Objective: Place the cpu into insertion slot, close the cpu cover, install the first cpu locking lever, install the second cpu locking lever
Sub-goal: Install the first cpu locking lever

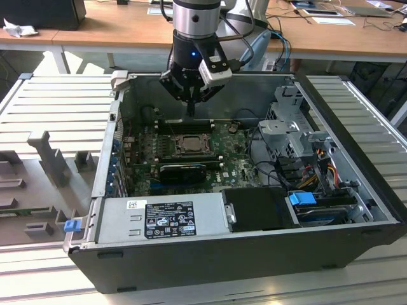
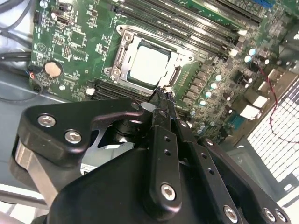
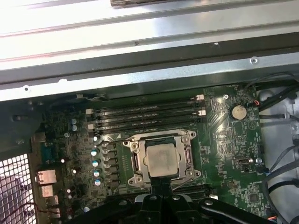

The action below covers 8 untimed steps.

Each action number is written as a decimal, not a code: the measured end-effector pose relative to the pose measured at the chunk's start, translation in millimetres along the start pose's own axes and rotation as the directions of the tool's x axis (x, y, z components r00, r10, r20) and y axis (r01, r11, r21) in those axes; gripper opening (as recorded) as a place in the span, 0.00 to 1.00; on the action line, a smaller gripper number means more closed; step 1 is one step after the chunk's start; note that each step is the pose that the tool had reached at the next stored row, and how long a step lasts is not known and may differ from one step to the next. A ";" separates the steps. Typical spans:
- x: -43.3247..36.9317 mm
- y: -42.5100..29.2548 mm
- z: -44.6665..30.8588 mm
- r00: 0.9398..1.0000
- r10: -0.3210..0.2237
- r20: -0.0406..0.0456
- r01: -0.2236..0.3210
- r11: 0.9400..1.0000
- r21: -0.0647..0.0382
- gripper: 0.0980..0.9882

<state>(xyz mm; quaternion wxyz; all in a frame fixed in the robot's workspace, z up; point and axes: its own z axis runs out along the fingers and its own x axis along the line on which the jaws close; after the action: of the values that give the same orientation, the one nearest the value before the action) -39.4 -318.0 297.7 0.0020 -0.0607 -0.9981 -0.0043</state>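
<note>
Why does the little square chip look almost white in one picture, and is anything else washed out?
In the second wrist view, glare bleaches the face of the cpu; in the first wrist view, the ribbed metal surface is overexposed to near white; in the exterior view, lighting is even, without harsh shadows.

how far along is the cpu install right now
Done: the cpu sits in the insertion slot, and the cpu cover looks closed around it. In hand: the gripper, fingers together, has its tip well above the slot. Left: both lever steps; I cannot tell whether either is latched.
</note>
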 end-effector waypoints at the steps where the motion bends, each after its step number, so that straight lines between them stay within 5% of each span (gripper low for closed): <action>1: 0.5 -0.1 0.3 1.000 -0.001 0.004 0.001 1.000 -0.001 0.01; 4: 3.8 -0.5 1.1 0.998 -0.004 0.063 0.004 1.000 -0.008 0.01; 5: 3.9 -0.8 2.5 0.998 -0.006 0.070 0.007 1.000 -0.009 0.01; 8: 3.9 -1.3 4.0 0.997 -0.011 0.071 0.012 1.000 -0.010 0.01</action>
<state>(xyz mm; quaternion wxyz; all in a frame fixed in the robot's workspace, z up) -43.5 -318.7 293.7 -0.0338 -0.0550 -0.9979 -0.0074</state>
